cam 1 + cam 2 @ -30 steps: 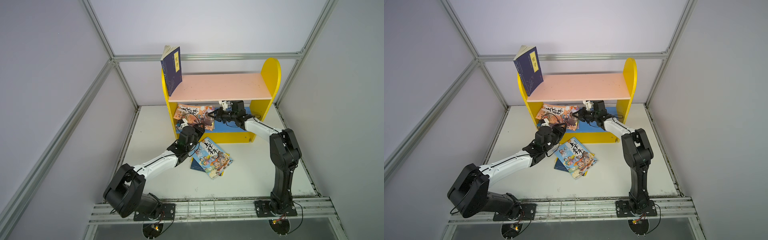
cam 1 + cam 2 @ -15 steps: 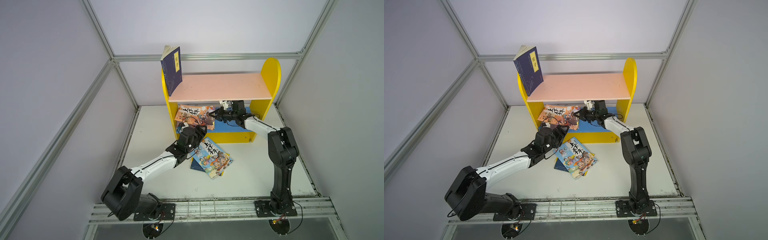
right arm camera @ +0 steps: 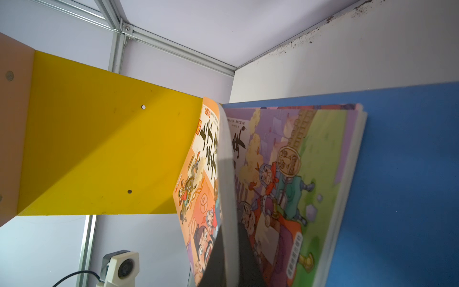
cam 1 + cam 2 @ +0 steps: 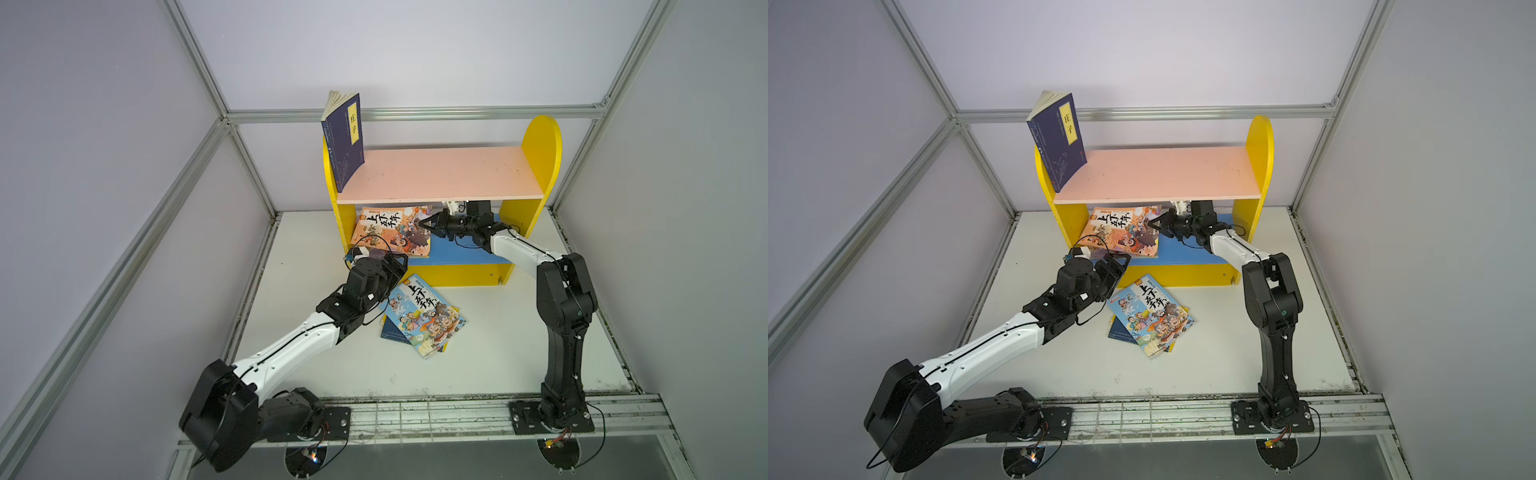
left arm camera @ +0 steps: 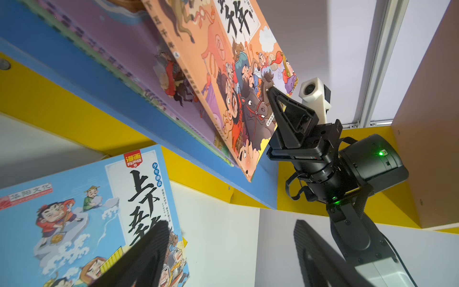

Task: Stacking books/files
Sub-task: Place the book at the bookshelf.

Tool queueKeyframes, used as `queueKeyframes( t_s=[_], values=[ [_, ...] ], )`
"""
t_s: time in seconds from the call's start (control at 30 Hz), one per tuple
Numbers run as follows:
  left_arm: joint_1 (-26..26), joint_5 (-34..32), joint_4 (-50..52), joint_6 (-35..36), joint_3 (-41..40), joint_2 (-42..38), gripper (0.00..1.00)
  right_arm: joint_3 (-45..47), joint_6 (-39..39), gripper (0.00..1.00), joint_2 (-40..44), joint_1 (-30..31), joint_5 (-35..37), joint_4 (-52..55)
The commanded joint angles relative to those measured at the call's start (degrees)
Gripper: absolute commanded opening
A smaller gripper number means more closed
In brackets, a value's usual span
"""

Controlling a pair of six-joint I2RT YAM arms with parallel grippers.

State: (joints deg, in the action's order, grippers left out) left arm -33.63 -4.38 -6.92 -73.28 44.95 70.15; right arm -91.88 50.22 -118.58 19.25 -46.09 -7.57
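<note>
Right tool (image 4: pixel 424 224) is tucked in under the pink top board (image 4: pixel 440 174) of the yellow bookshelf (image 4: pixel 540 149), and it's pressed together on the edge of the orange book (image 4: pixel 390 230) that faces it. The right wrist view shows it well: the orange book (image 3: pixel 198 186) tilts up from the tool's tip, with its pinched edge lifted clear of the purple book (image 3: pixel 285 186) beneath. That purple book lies flat on the blue lower board (image 3: pixel 409 174). The orange book's far edge runs toward the yellow side panel (image 3: pixel 99 136) across from the tool.

Over to the left tool (image 5: pixel 231 256): fingers (image 5: pixel 149 256) spread wide, nothing between them. In both top views it hangs just in front of the shelf's lower edge, close under the orange book's near corner (image 4: pixel 1100 253). The left wrist view looks across at the right tool (image 5: pixel 270 93) nipping that cover.

Just beside the left tool (image 4: pixel 398 262), on the side toward the right arm, the light blue book (image 4: pixel 422 313) lies flat on the white surface (image 4: pixel 519 345). It sits on top of a dark blue book (image 4: pixel 390 332) whose corner pokes out. The left tool doesn't touch the light blue cover; it's well above it.

High above both tools, a navy book with a yellow title strip (image 4: pixel 345 141) stands on the pink board, leaning at the shelf's end.
</note>
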Motion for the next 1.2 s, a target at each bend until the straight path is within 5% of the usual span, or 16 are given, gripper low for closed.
queueKeyframes(
  t_s=[0.0, 0.2, 0.57, 0.7, 0.77, 0.8, 1.17],
  values=[
    [0.0, -0.5, 2.3, 1.9, -0.5, -1.3, 0.84, -1.5, 2.2, 0.06, -1.3, 0.1, -1.2, -0.7],
    [0.0, -1.5, 5.6, 3.4, -1.4, -4.7, 0.84, -3.2, 0.5, 0.28, -1.8, 0.1, -0.3, 2.6],
    [0.0, -3.5, 11.1, 6.3, -1.9, -9.6, 0.84, -5.2, -5.8, 0.53, -0.2, 0.1, 5.5, 12.0],
    [0.0, -3.4, 11.4, 6.7, -2.2, -9.8, 0.84, -7.1, -10.8, 0.72, 0.9, 0.1, 10.0, 19.6],
    [0.0, -3.3, 11.4, 6.7, -2.1, -9.7, 0.84, -8.7, -13.1, 0.96, 0.9, 0.2, 12.4, 23.6],
    [0.0, -3.2, 11.3, 6.7, -2.1, -9.7, 0.84, -9.4, -13.9, 1.0, 0.8, 0.1, 13.6, 25.4],
    [0.1, -3.5, 13.6, 9.6, -0.8, -10.8, 0.83, -3.3, -15.7, 0.98, 6.8, 0.7, 22.1, 26.8]
  ],
)
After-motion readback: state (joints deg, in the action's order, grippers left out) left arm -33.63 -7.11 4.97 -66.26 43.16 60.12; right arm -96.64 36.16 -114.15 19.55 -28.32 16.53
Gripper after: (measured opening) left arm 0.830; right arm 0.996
